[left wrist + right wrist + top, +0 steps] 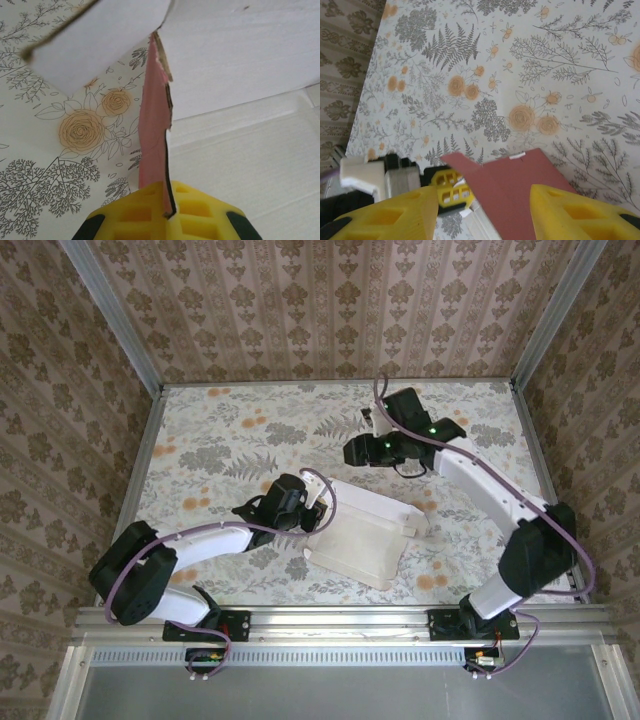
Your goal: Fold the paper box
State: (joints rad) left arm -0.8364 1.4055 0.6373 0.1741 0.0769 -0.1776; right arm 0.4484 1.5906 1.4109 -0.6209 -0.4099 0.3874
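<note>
Left wrist view: my left end effector [165,212] is clenched on a thin pink flap [152,130] of the paper box [240,65], whose edge there is ragged and shows brown fibre. If I pull or twist hard, I judge the thin card could tear at that notch or slip from the ribbed yellow pads [135,212].

From the top, the box lies pale side up just toward 5 o'clock of the middle of the floral bench [220,430]. It is a matte, creased sheet with tabbed edges. My right end effector [358,450] hangs at the box's 12 o'clock, released and holding nothing. Closing off a crease could crumple the panel.
</note>
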